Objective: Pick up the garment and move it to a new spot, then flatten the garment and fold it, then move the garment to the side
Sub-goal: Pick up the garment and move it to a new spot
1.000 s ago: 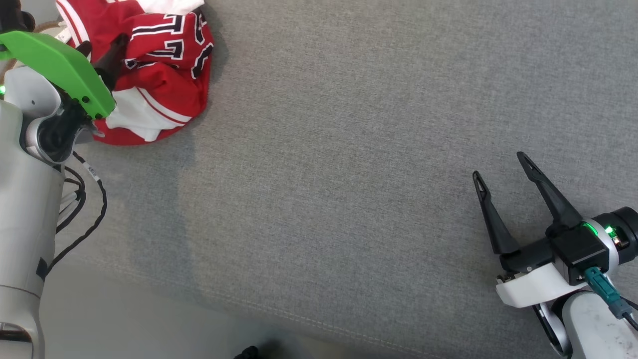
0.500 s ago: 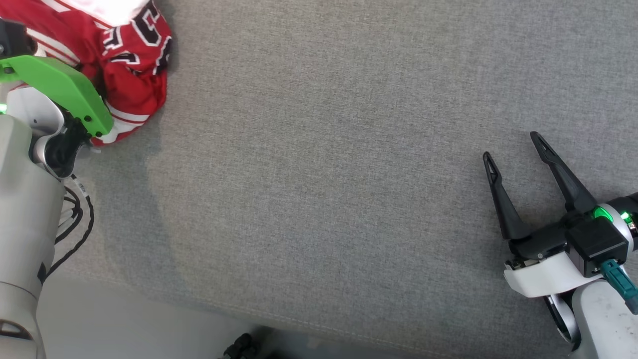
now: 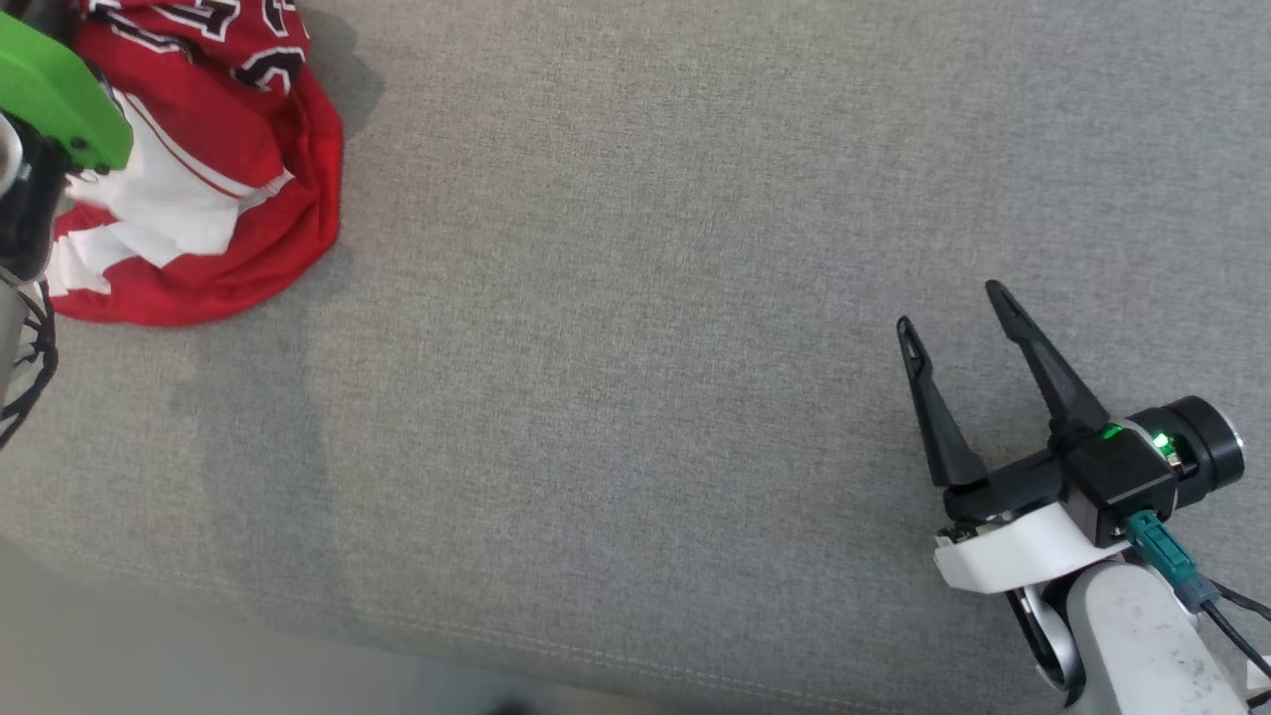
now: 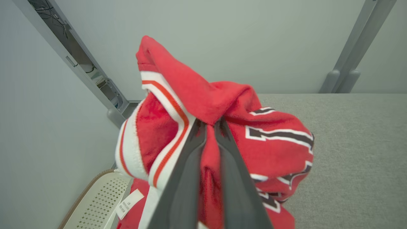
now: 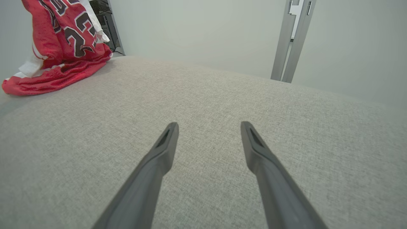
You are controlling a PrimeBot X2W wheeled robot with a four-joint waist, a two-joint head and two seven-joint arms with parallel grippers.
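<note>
On the left of the surface (image 3: 645, 298) we see the left gripper (image 4: 210, 122), jaws clamped on the garment (image 4: 270, 149); the right gripper (image 3: 949, 307), jaws apart.

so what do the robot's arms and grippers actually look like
The right gripper has two long, tapering black fingers on a black block with green lights, a white curved guard, a teal plug and a pale grey forearm. The left gripper has the same dark fingers, a bright green cover and black cables.

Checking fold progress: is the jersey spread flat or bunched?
Bunched. The red jersey is crumpled, part lying on the grey surface; left gripper fingers pinch one fold.
</note>
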